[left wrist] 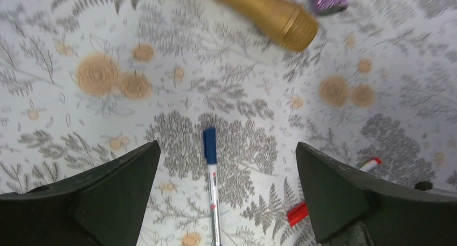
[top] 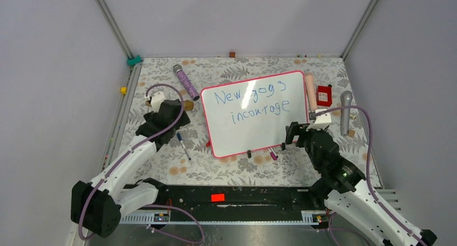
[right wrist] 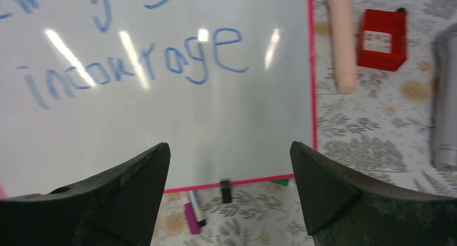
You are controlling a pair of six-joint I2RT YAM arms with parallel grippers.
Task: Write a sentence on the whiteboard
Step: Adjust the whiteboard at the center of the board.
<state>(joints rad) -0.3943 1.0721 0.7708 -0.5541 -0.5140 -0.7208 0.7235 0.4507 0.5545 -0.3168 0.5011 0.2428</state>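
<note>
The whiteboard [top: 258,132], white with a pink-red frame, lies tilted in the middle of the table. The sentence [top: 252,99] is on it in blue, in two lines: "New gogs incourage". A blue-capped marker [top: 183,145] lies on the cloth left of the board. My left gripper [top: 173,118] is open and empty above the cloth, and in the left wrist view [left wrist: 228,146] the marker [left wrist: 211,176] lies between its fingers, below them. My right gripper [top: 293,132] is open and empty over the board's near right corner. The right wrist view [right wrist: 230,149] shows the board [right wrist: 242,122] and the word "incourage" [right wrist: 134,68].
A purple glitter cylinder [top: 186,82] and a gold cylinder [left wrist: 269,11] lie left of the board. A pink cylinder [top: 311,92], a red box [top: 324,95] and a grey cylinder [top: 345,112] lie to its right. A magenta marker [right wrist: 191,216] lies by its near edge and a red-capped marker [left wrist: 299,212] by its left edge.
</note>
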